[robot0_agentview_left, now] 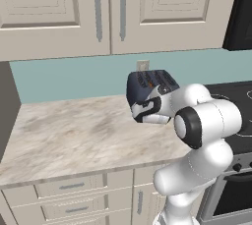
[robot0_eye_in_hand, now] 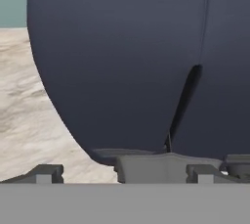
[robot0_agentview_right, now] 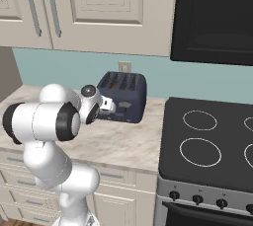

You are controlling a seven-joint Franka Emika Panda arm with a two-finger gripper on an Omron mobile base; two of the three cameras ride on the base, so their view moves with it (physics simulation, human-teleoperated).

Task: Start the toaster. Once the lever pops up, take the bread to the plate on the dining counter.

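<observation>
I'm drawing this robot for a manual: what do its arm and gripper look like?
The arm is built of glossy white, rounded segments with dark, nearly black rings and round caps at the joints. No loose cables or lettering show. The gripper has small, blocky grey finger tips.

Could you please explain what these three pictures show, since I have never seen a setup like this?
A white robot arm with dark joints works in a simulated kitchen. Two pictures come from cameras on its base, behind it to the left and right; the third looks along its hand. On the beige marbled worktop stands a dark navy-blue boxy toaster with slots on top, beside a black stove. The gripper is open, holds nothing, and sits close against the toaster's end.
</observation>
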